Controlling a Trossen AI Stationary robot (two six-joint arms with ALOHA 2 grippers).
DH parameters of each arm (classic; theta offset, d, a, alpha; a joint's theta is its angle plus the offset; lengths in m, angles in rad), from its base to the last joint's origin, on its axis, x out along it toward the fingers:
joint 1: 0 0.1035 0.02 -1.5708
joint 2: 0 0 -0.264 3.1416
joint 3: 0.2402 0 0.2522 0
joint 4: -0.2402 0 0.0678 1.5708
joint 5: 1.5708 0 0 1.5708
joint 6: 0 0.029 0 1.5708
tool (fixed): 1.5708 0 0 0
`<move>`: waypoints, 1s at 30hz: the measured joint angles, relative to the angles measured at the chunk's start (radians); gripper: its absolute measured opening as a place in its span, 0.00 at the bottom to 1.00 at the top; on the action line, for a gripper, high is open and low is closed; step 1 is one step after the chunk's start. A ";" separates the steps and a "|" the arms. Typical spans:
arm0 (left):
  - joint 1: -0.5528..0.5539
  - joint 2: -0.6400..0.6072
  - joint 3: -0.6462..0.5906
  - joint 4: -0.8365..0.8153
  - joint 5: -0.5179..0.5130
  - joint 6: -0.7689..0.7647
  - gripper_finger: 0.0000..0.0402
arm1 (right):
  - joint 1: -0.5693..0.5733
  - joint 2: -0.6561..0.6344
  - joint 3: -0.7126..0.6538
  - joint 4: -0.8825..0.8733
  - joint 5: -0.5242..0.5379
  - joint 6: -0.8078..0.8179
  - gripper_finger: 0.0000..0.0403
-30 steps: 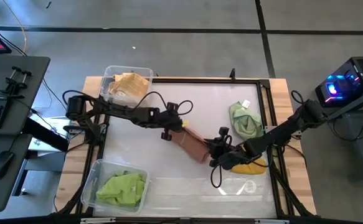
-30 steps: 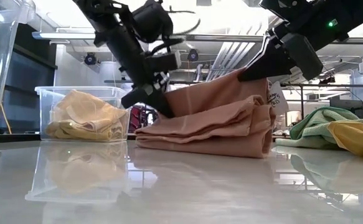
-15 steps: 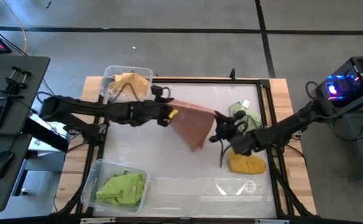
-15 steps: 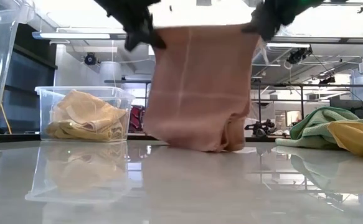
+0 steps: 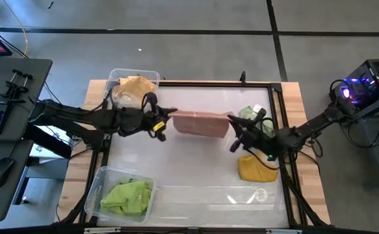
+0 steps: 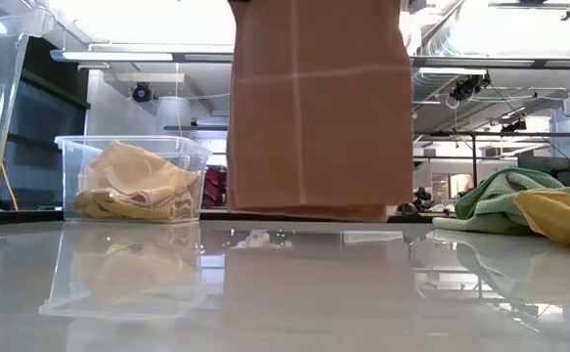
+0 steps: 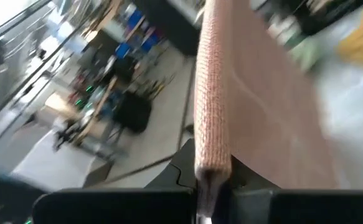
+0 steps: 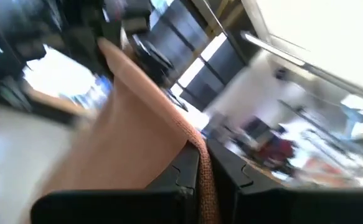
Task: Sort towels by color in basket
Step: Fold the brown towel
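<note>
Now left gripper (image 5: 159,121) and right gripper (image 5: 233,135) each pinch a corner of the pink-brown towel (image 5: 201,123), stretched clear of the table (image 5: 196,195).

High cam looks straight down on whole table (image 5: 196,195). Low cam sits at tabletop level, faces across to room behind. Wrist cams look along own fingers, v. close. All four share the pink-brown towel (image 5: 201,123).
</note>
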 joint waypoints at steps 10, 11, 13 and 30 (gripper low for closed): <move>-0.134 -0.051 0.021 -0.007 0.090 -0.102 0.00 | 0.088 -0.070 0.112 -0.255 -0.184 0.323 0.03; -0.126 -0.052 0.021 -0.009 0.097 -0.106 0.00 | 0.080 -0.070 0.127 -0.288 -0.185 0.338 0.03; -0.100 -0.053 0.021 -0.024 0.102 -0.116 0.00 | 0.045 -0.071 0.151 -0.358 -0.189 0.373 0.03; 0.255 0.001 0.017 0.107 0.394 0.044 0.00 | -0.296 -0.072 0.142 -0.504 -0.192 0.314 0.03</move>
